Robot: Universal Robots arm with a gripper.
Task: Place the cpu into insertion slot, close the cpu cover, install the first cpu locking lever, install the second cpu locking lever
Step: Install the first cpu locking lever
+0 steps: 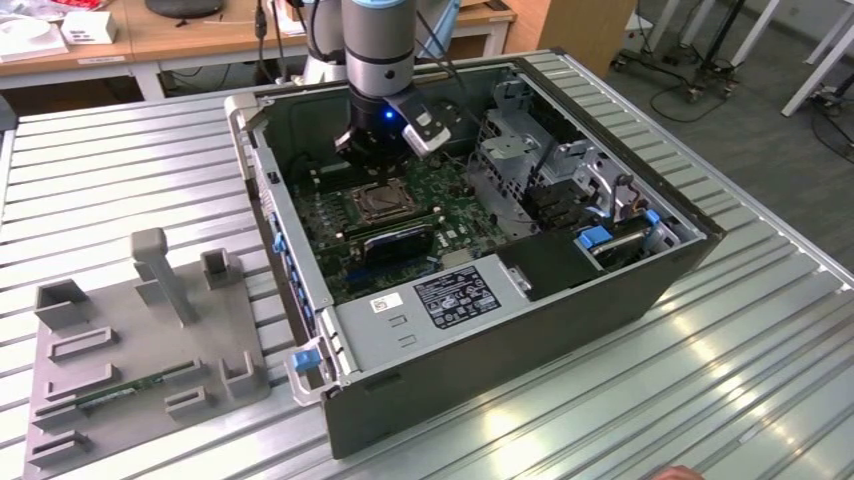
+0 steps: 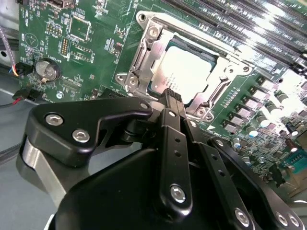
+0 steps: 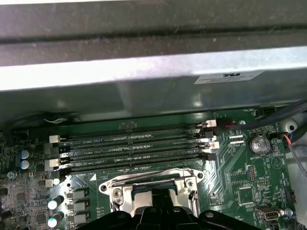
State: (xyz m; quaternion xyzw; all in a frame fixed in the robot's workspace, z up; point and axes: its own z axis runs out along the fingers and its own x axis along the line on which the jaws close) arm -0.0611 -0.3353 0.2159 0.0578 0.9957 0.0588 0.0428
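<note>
The cpu [image 2: 184, 72], a small square chip with a bright silvery top, lies flat in the insertion slot [image 2: 144, 21] on the green motherboard [image 2: 91, 38]. The silvery cpu cover [image 2: 143, 57] lies down around it, and the chip shows through its square window. A thin metal lever [image 2: 192, 33] runs along the socket edge beside the memory slots. My gripper [image 2: 173, 97] is shut with nothing between its fingers, its tip at the socket's edge next to the chip. In the exterior view the gripper [image 1: 378, 165] hangs inside the open computer case, just above the slot [image 1: 380, 203].
Long memory slots [image 3: 134, 148] lie beside the socket, with the case wall [image 3: 144, 72] beyond them. A coin battery [image 2: 47, 71] and loose wires sit to one side. A metal drive cage [image 1: 514, 150] and power supply [image 1: 441, 295] crowd the case. A grey fixture tray [image 1: 134, 340] lies on the table.
</note>
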